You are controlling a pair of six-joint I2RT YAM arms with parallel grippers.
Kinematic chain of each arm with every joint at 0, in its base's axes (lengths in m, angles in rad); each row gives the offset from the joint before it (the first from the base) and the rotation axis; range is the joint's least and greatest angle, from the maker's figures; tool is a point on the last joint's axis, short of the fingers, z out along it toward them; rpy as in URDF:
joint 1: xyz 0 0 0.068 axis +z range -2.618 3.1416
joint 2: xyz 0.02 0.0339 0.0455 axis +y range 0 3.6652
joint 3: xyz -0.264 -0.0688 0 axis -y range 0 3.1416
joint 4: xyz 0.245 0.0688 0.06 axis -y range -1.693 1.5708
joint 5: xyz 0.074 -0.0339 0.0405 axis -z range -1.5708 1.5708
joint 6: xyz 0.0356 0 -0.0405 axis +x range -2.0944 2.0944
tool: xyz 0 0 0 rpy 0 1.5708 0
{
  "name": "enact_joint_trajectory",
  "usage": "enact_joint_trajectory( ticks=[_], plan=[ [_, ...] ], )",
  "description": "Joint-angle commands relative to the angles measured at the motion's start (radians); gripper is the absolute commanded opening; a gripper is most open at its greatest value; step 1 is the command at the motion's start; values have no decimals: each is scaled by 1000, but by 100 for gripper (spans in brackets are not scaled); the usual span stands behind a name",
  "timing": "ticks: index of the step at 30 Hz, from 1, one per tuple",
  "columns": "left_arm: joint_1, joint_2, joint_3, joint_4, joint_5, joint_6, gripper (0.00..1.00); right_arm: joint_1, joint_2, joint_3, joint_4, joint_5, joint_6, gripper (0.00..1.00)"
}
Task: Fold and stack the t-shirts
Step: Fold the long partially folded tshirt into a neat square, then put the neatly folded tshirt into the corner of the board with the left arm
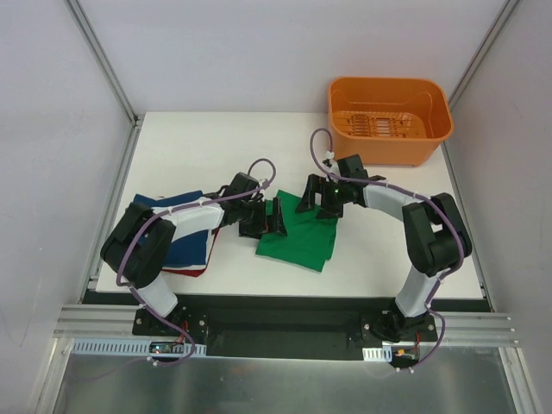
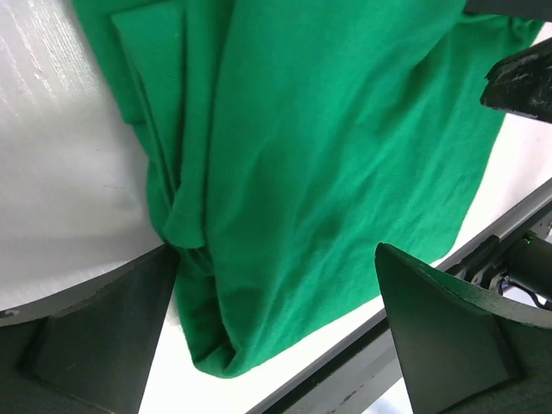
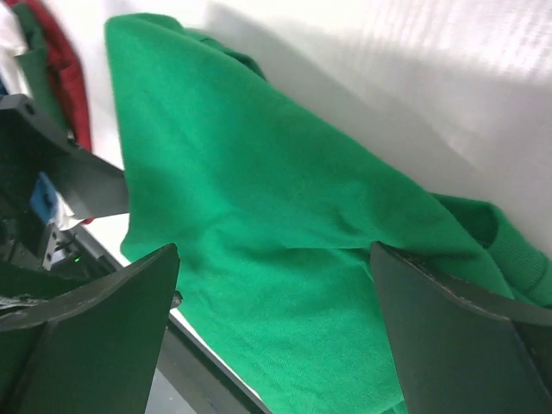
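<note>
Left end effector (image 1: 269, 220) and right end effector (image 1: 319, 203): both wide, holding nothing, low over the green tee (image 1: 297, 240), which lies mid-table (image 1: 216, 147). Navy tee (image 1: 188, 248) lies under my left arm, with a red tee (image 1: 191, 272) edge showing beneath.

Crowded over the green tee (image 1: 300, 243), open beyond it.
Bare table (image 1: 198, 155) behind the tee and to its right, only a thin strip in front. Blocked far behind-right by basket (image 1: 388, 148), left by navy tee (image 1: 185, 252) pile. Left gripper (image 1: 269, 220) and right gripper (image 1: 321, 200), jaws wide, over its left side and far right part.
</note>
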Motion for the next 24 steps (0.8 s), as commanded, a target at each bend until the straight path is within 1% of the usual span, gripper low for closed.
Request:
enact_joint_trajectory(
  ticks=[1, 4, 7, 10, 13, 15, 16, 18, 19, 21, 22, 24],
  plan=[
    [-1, 26, 8, 12, 41, -3, 99, -6, -5, 55, -73, 129, -66, 97],
    [-1, -9, -2, 12, 43, 0, 99, -6, -33, 73, -142, 197, -110, 97],
    [-1, -61, -2, 1, 17, 7, 99, 5, -123, 64, -159, 161, -138, 97],
    [-1, -104, 2, -19, -46, 12, 99, 19, -197, 46, -162, 109, -141, 97],
    [-1, -112, 10, -36, -138, 23, 99, 19, -348, -9, -147, 87, -120, 97],
    [0, -89, 46, -51, -175, 33, 99, 17, -422, -68, -141, 131, -100, 97],
    [0, -51, 63, -68, -180, 35, 99, 17, -505, -92, -133, 147, -94, 97],
    [0, -5, 114, -79, -177, 43, 99, 17, -592, -164, -118, 191, -79, 97],
    [2, 44, 131, -91, -163, 40, 99, 17, -676, -186, -117, 206, -75, 97],
    [0, 92, 175, -99, -140, 40, 99, 17, -760, -235, -134, 252, -65, 97],
    [0, 133, 189, -105, -117, 38, 96, 19, -830, -247, -146, 269, -65, 97],
    [-4, 172, 217, -106, -112, 43, 88, 16, -890, -266, -185, 320, -65, 97]
  ],
)
